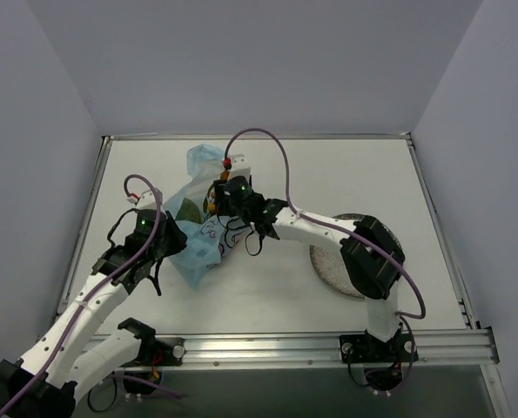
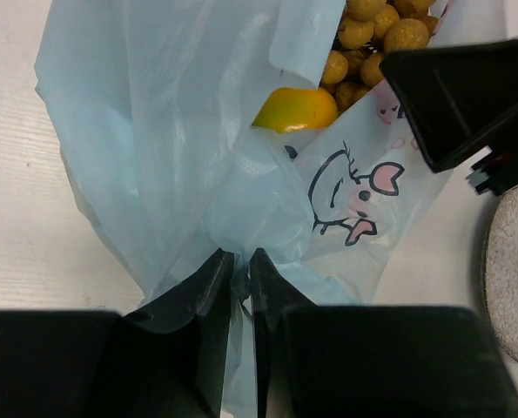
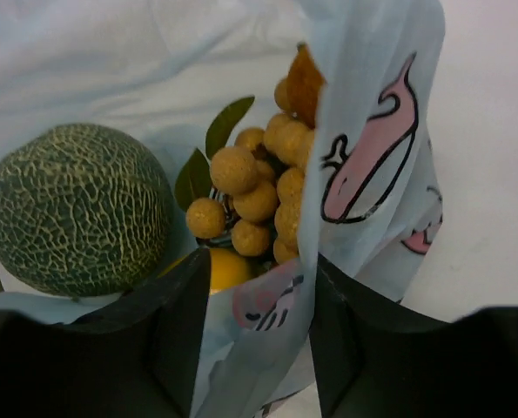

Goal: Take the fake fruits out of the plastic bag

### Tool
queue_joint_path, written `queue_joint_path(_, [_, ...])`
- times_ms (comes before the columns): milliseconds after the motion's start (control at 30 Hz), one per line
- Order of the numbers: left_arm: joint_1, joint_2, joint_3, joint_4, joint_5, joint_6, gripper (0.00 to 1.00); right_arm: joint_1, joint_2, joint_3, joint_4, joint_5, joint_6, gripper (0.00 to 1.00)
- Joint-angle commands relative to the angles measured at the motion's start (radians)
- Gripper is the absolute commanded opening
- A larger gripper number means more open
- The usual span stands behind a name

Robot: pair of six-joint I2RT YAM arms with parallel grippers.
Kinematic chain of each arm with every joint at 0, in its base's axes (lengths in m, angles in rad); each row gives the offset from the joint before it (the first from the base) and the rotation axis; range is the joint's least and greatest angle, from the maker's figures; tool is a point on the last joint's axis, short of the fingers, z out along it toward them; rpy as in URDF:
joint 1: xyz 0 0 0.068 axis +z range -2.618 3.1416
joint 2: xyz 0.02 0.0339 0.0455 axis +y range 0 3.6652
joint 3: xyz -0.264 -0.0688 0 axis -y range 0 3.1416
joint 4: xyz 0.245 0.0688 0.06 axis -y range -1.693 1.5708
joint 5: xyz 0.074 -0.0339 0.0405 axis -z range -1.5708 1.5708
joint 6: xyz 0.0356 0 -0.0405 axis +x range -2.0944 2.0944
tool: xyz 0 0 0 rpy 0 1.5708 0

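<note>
The light-blue plastic bag (image 1: 201, 164) lies on the table with its mouth open. In the right wrist view a green netted melon (image 3: 76, 209), a bunch of orange-tan balls (image 3: 257, 193) and a yellow mango (image 3: 225, 266) sit inside it. My right gripper (image 3: 252, 324) is open and straddles the printed rim of the bag (image 3: 363, 174), one finger inside and one outside. My left gripper (image 2: 241, 268) is shut on a bunched fold at the bag's (image 2: 163, 131) other end. The left wrist view also shows the mango (image 2: 298, 109) and the balls (image 2: 372, 35).
A speckled grey plate (image 1: 328, 263) lies right of the bag, partly under my right arm; its edge (image 2: 515, 270) shows in the left wrist view. My right gripper's black body (image 2: 467, 96) hangs over the bag's mouth. Grey walls ring the table.
</note>
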Motion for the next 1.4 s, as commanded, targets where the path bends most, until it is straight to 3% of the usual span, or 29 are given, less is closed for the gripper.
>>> queue_joint_path(0, [-0.002,-0.031,0.008,-0.006,-0.009,0.024,0.12,0.003,-0.056,-0.066,-0.003,0.129,0.034,0.36])
queue_joint_path(100, [-0.004,-0.037,-0.016,-0.036,-0.019,0.021,0.13,0.007,-0.106,-0.192,0.045,0.142,0.060,0.02])
queue_joint_path(167, [-0.002,-0.054,-0.037,-0.040,-0.021,0.013,0.26,0.021,-0.152,-0.308,0.078,0.159,0.082,0.00])
queue_joint_path(200, [-0.004,-0.062,-0.047,-0.040,-0.018,0.009,0.45,0.027,-0.169,-0.350,0.106,0.168,0.088,0.00])
queue_joint_path(400, [-0.005,-0.040,-0.133,0.083,0.140,-0.011,0.87,0.090,-0.276,-0.620,0.210,0.174,0.184,0.00])
queue_joint_path(600, [-0.018,0.052,-0.197,0.254,0.244,-0.034,0.93,0.107,-0.336,-0.708,0.261,0.173,0.218,0.00])
queue_joint_path(733, [-0.021,0.081,-0.235,0.297,0.221,-0.045,0.81,0.107,-0.362,-0.725,0.240,0.172,0.214,0.00])
queue_joint_path(767, [-0.025,0.079,-0.243,0.305,0.217,-0.047,0.53,0.107,-0.389,-0.719,0.220,0.179,0.204,0.02])
queue_joint_path(800, [-0.028,0.076,-0.248,0.306,0.211,-0.044,0.34,0.107,-0.408,-0.713,0.171,0.182,0.195,0.06])
queue_joint_path(833, [-0.032,0.069,-0.254,0.297,0.198,-0.039,0.22,0.107,-0.429,-0.703,0.146,0.183,0.165,0.13])
queue_joint_path(867, [-0.042,0.049,-0.257,0.274,0.163,-0.034,0.05,0.107,-0.477,-0.677,0.114,0.188,0.149,0.32])
queue_joint_path(967, [-0.051,-0.006,-0.272,0.245,0.123,-0.024,0.02,0.107,-0.566,-0.606,-0.010,0.160,0.080,0.60])
queue_joint_path(1033, [-0.055,-0.032,-0.289,0.245,0.125,-0.031,0.02,0.115,-0.593,-0.561,-0.082,0.127,0.056,0.65])
queue_joint_path(1067, [-0.056,-0.051,-0.309,0.251,0.134,-0.034,0.02,0.124,-0.607,-0.538,-0.096,0.111,0.036,0.65])
queue_joint_path(1133, [-0.058,-0.074,-0.332,0.277,0.149,-0.054,0.02,0.162,-0.598,-0.472,-0.104,0.052,0.014,0.47])
queue_joint_path(1167, [-0.058,-0.078,-0.344,0.282,0.154,-0.060,0.02,0.173,-0.560,-0.446,-0.102,0.019,-0.001,0.38])
queue_joint_path(1200, [-0.058,-0.082,-0.363,0.292,0.161,-0.063,0.02,0.184,-0.533,-0.392,-0.101,-0.019,-0.022,0.18])
queue_joint_path(1267, [-0.062,-0.100,-0.373,0.279,0.155,-0.074,0.02,0.192,-0.436,-0.337,-0.098,-0.015,-0.039,0.00])
queue_joint_path(1367, [-0.065,-0.163,-0.386,0.247,0.134,-0.088,0.02,0.182,-0.301,-0.243,-0.063,-0.002,-0.084,0.00])
